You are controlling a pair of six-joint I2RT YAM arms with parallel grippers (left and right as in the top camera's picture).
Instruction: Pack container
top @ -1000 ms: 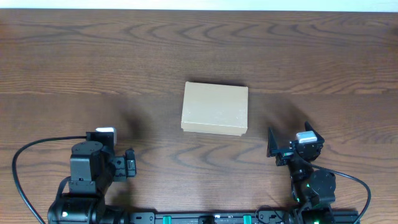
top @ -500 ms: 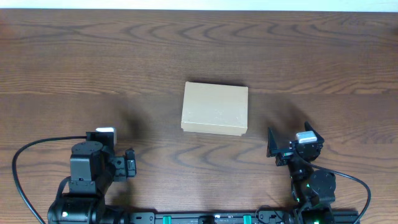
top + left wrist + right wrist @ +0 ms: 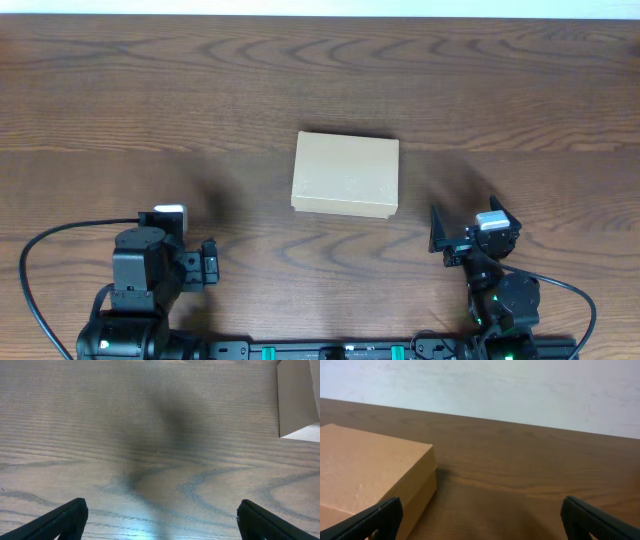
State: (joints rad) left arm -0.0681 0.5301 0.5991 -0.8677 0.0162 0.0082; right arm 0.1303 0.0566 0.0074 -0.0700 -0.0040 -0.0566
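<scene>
The container is a plain tan cardboard box with its lid shut, lying flat in the middle of the table. It also shows in the right wrist view at the left, and its corner shows in the left wrist view at the top right. My left gripper rests at the near left, open and empty, its fingertips wide apart over bare wood. My right gripper rests at the near right, open and empty, just right of the box. No pens or tape roll are in view.
The table is dark wood. A pale wall stands beyond its far edge. Black cables loop beside the arm bases at the near edge.
</scene>
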